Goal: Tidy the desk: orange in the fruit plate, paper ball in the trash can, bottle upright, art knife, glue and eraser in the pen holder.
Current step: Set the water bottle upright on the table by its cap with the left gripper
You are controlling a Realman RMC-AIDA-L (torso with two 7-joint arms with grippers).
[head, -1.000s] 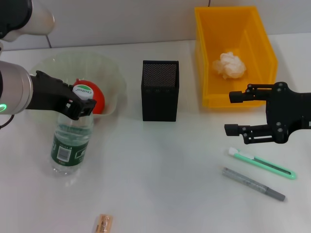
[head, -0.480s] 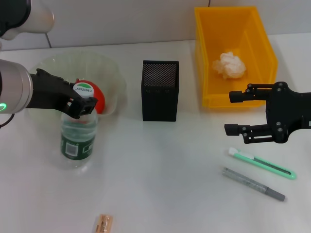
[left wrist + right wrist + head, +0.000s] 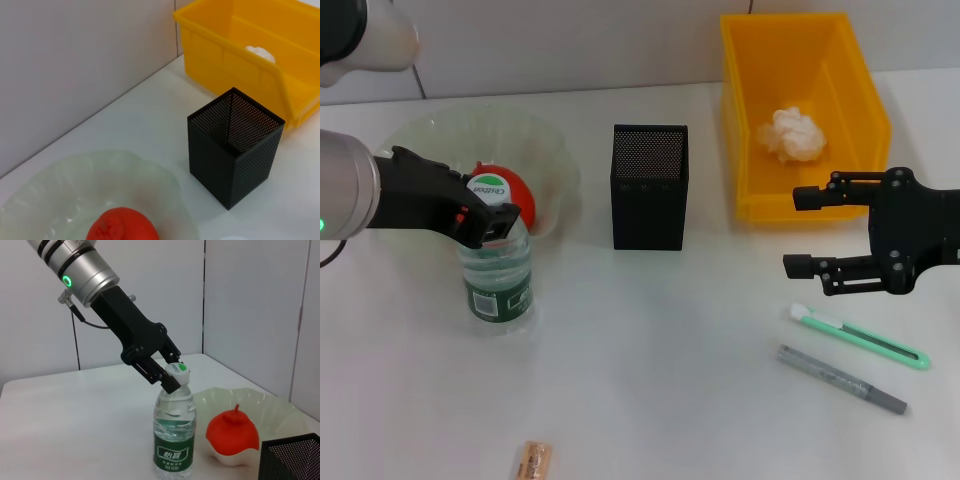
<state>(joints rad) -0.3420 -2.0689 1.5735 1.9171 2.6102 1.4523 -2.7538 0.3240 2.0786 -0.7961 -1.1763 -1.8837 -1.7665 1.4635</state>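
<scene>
My left gripper (image 3: pixel 492 208) is shut on the cap of the bottle (image 3: pixel 498 278), which stands nearly upright on the table in front of the fruit plate (image 3: pixel 430 135); the right wrist view shows the same grip (image 3: pixel 172 377). The orange (image 3: pixel 512 193) lies in the plate. The paper ball (image 3: pixel 791 135) lies in the yellow trash can (image 3: pixel 865 110). The black mesh pen holder (image 3: pixel 650 188) stands mid-table. My right gripper (image 3: pixel 800 232) is open and empty above a green art knife (image 3: pixel 860 337) and a grey glue stick (image 3: pixel 842 379). The eraser (image 3: pixel 532 461) lies at the front edge.
A wall runs behind the table (image 3: pixel 650 390). The pen holder stands between the plate and the bin. The art knife and glue stick lie side by side at front right.
My left gripper has swung the bottle from tilted to nearly upright, shifting it right and a little nearer the pen holder. The right arm has not moved.
</scene>
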